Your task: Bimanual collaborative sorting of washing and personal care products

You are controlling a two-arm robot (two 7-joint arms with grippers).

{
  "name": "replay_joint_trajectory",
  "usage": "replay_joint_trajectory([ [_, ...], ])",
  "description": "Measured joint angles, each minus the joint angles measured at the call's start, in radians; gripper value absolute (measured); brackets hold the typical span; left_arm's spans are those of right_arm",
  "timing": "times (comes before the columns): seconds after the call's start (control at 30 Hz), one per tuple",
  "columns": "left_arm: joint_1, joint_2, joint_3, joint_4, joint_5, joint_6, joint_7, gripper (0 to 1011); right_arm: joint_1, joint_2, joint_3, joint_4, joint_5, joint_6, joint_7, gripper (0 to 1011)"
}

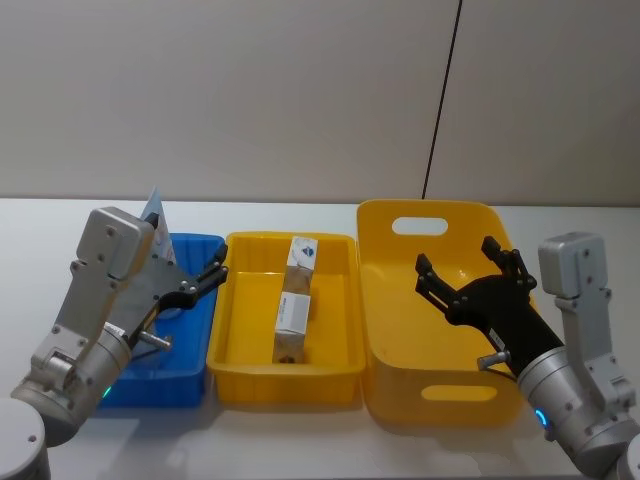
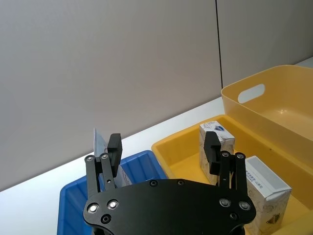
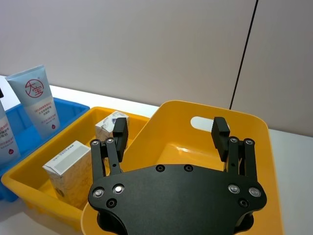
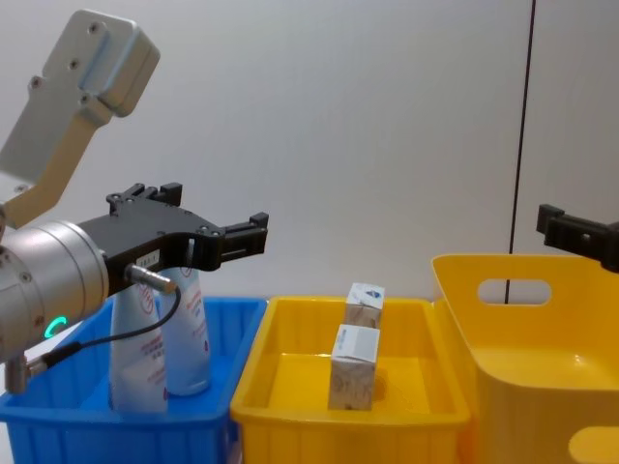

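Two pale blue-white tubes with red logos stand upright in the blue bin; one tube faces the right wrist view. Two white-and-beige cartons sit in the shallow yellow tray: the far carton and the near carton. My left gripper hovers open above the blue bin's right side, holding nothing, with the tubes just behind it. My right gripper hangs open and empty over the big yellow bin.
The three containers stand side by side on a white table: blue at the left, tray in the middle, big handled bin at the right. A grey wall rises close behind them, with a black cable running down it.
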Motion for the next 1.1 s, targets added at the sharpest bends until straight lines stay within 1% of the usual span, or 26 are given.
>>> replay_joint_trajectory([
  [1.1, 0.000, 0.000, 0.000, 0.000, 0.000, 0.000, 0.000, 1001, 0.000, 0.000, 0.000, 0.000, 0.000, 0.000, 0.000, 1002],
])
